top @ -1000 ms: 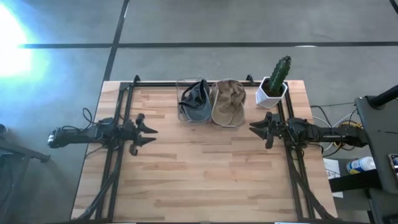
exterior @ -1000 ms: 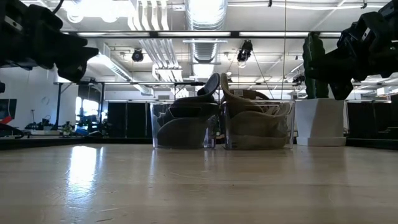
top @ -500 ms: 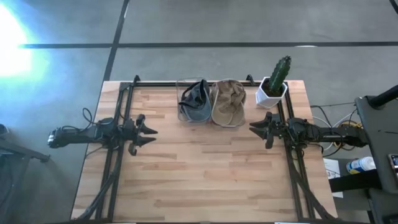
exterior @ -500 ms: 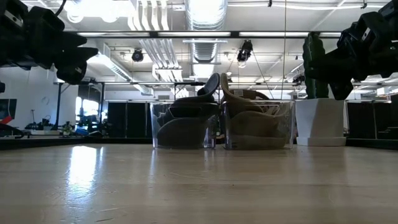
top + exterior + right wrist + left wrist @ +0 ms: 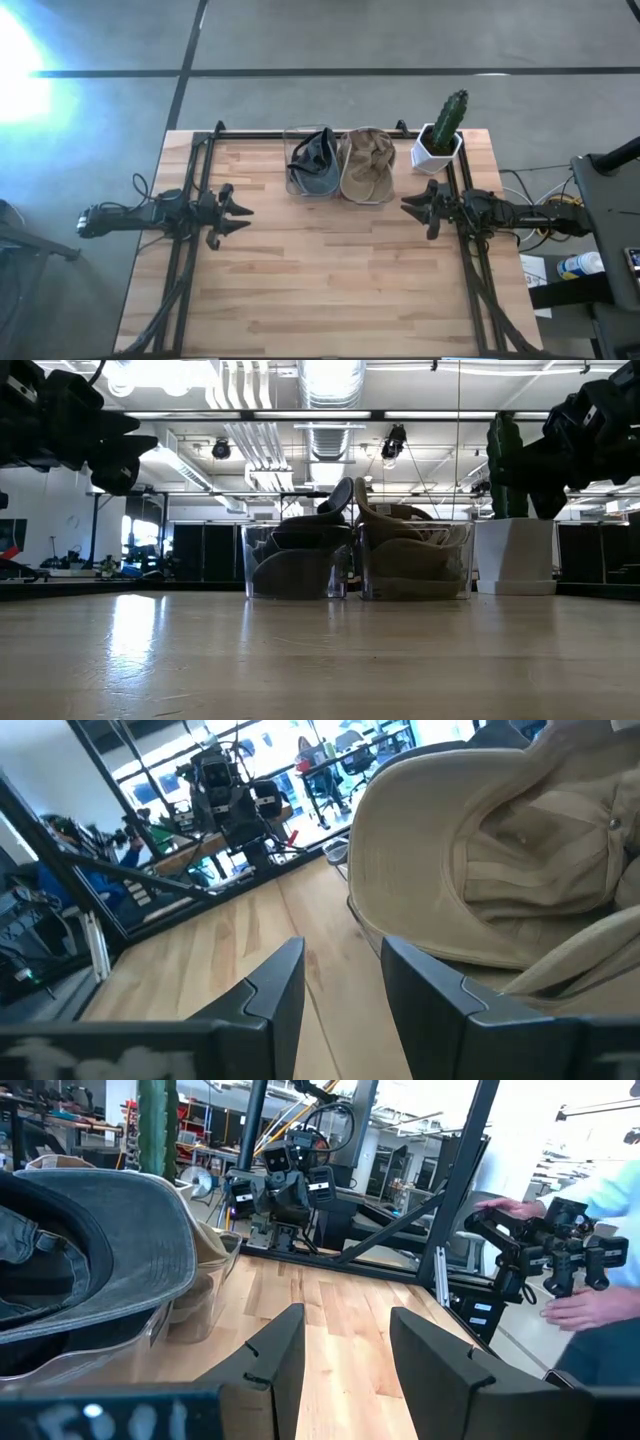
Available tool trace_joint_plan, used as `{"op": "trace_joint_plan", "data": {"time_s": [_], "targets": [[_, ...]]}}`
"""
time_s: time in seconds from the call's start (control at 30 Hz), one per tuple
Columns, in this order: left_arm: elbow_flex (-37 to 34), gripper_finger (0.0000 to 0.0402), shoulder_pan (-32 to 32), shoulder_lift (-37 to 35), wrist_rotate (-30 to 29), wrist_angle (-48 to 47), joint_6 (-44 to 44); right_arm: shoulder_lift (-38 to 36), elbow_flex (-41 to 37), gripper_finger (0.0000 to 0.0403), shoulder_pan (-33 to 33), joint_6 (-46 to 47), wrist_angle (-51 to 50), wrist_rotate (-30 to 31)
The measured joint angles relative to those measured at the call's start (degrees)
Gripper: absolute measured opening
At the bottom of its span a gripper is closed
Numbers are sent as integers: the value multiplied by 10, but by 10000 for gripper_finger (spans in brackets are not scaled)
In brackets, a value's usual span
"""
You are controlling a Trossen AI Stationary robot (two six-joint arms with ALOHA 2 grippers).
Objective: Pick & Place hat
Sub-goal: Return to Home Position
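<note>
Black cap point(image 5: 315, 160) lies in the left transparent bin point(image 5: 291, 172), with a tan cap point(image 5: 366, 165) in the right bin point(image 5: 388, 188). Since a second ago almost nothing has shifted. Left pincer point(image 5: 243, 217) and right pincer point(image 5: 408, 207) hang with fingers apart, empty, over the tabletop point(image 5: 320, 280) sides. The placing looks finished.

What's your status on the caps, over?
Left tool open, empty. Right tool open, empty. Black cap in left bin, tan cap in right bin. Nothing in the way.
</note>
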Motion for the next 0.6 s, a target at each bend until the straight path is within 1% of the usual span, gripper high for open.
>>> {"op": "trace_joint_plan", "data": {"time_s": [0.1, 0.27, 0.4, 0.47, 0.6], "targets": [[0, 142, 0, 0, 0, 0, 0, -6, 0, 132, 0, -27, 0, -2], [0, 142, 0, 0, -1, 0, 0, -28, 0, 132, 0, -21, -1, -8], [0, 142, 0, 0, -1, 0, 0, -64, 0, 132, 0, -84, -1, -57], [0, 142, 0, 0, -1, 1, 0, -65, 1, 132, 0, -120, 8, -82], [0, 142, 0, 2, -1, 0, 0, -65, 1, 132, 0, -163, 3, -100]]}}
